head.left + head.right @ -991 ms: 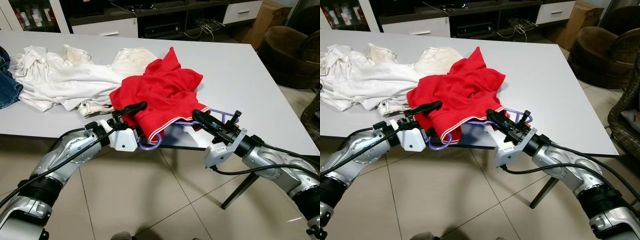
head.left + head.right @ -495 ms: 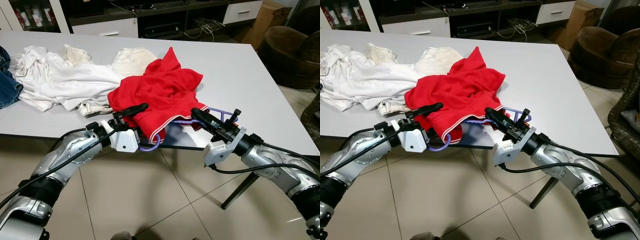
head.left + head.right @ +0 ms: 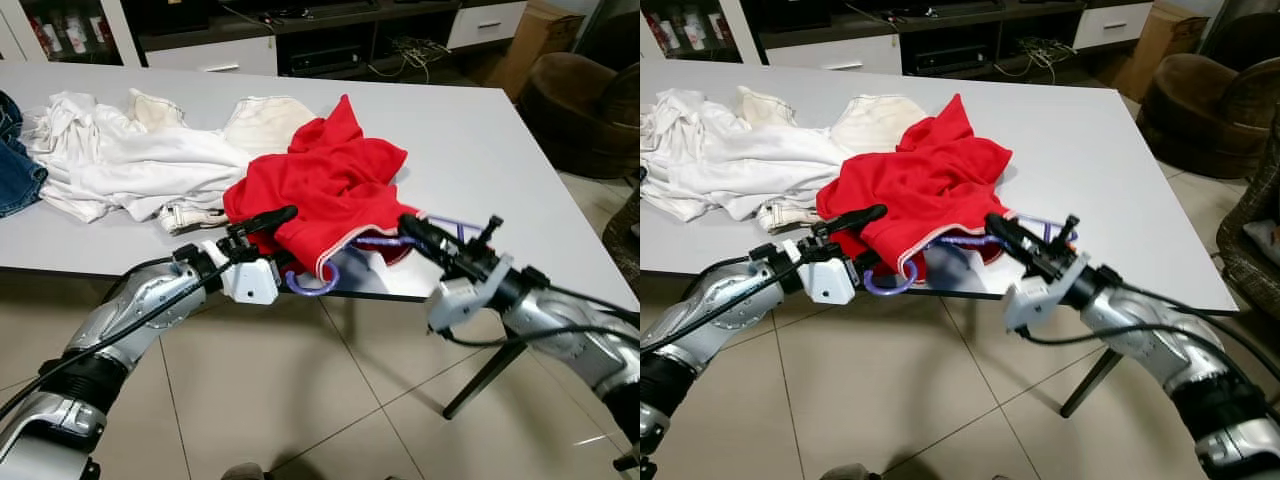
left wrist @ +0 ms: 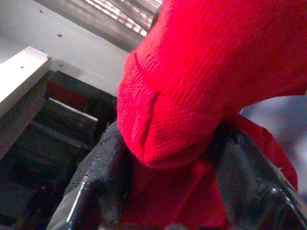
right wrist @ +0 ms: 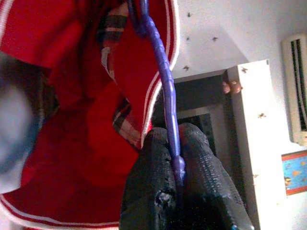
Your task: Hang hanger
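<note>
right gripper (image 3: 415, 231) holds the purple hanger (image 3: 312, 287).

Red shirt (image 3: 325, 185), white-striped hem; purple hanger (image 5: 165, 86); white clothes (image 3: 130, 160).

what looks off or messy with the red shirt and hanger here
The red shirt is bunched in a crumpled heap at the table's front edge rather than draped on the purple hanger, whose hook pokes out below the hem. The left gripper pinches a wad of red cloth; the right gripper clamps the hanger's bar.
</note>
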Robot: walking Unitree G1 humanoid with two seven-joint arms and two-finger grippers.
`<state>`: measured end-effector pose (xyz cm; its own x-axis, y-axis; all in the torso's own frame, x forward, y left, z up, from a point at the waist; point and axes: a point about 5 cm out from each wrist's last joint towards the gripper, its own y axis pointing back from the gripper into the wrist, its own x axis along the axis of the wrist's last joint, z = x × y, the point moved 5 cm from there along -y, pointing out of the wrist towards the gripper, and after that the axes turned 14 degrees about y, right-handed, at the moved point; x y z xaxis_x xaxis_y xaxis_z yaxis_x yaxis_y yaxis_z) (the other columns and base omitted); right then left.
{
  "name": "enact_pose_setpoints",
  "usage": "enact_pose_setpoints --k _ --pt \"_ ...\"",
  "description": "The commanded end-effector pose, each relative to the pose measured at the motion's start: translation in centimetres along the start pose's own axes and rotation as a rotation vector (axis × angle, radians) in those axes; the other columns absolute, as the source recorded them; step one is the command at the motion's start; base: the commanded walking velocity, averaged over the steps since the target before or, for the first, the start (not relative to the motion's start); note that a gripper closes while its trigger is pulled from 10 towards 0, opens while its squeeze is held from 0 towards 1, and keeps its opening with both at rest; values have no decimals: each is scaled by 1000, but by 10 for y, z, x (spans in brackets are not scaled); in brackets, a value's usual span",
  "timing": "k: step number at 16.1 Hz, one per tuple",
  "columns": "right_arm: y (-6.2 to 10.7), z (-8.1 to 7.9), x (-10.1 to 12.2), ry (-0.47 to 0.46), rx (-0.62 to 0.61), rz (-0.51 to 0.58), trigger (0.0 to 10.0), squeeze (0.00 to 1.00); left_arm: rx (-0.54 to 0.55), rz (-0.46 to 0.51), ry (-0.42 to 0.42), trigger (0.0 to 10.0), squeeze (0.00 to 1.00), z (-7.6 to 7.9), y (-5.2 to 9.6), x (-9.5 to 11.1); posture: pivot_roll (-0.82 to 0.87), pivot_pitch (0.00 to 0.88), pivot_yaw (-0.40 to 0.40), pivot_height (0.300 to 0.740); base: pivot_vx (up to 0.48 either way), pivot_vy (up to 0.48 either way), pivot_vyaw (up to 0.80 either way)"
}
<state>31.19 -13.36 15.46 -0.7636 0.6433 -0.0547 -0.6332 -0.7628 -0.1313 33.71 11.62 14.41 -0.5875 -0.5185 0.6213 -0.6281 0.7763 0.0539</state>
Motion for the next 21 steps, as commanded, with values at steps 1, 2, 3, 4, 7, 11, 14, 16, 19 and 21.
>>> enact_pose_setpoints --k 1,2,3,4,7,11,14,16,19,21 --pt "-2 16 1 2 -54 23 10000 0 -15 -16 -3 10000 0 4 -2 -3 124 0 -13 740 0 0 0" --pt "-3 16 3 -14 -57 35 10000 0 -12 -13 -6 10000 0 2 -3 -3 127 0 -12 740 0 0 0" --pt "-5 19 4 -88 -73 36 10000 0 -9 -13 -8 10000 0 1 -3 -3 128 0 -12 740 0 0 0" --pt "-5 21 5 -163 -86 33 10000 0 -8 -13 -9 10000 0 1 -3 -3 128 0 -12 740 0 0 0" --pt "-10 19 16 -269 -52 94 10000 0 41 -11 20 10000 0 -3 -2 -3 143 0 -13 740 0 0 0" --pt "-21 21 20 -334 -70 108 10000 0 141 25 96 10000 0 -11 -7 1 175 0 -15 740 0 0 0" --pt "-26 17 28 -327 -38 151 10000 0 142 21 91 10000 0 -10 -8 1 196 0 -27 740 0 0 0" --pt "-30 14 33 -334 -29 171 10000 0 154 23 93 10000 0 -11 -8 2 204 0 -40 740 0 0 0" --pt "-36 13 32 -380 -62 147 10000 0 168 18 98 10000 0 -12 -7 1 209 0 -45 740 0 0 0" --pt "-38 8 30 -406 -80 110 10000 0 170 25 115 10000 0 -10 -8 1 204 0 -37 740 0 0 0"
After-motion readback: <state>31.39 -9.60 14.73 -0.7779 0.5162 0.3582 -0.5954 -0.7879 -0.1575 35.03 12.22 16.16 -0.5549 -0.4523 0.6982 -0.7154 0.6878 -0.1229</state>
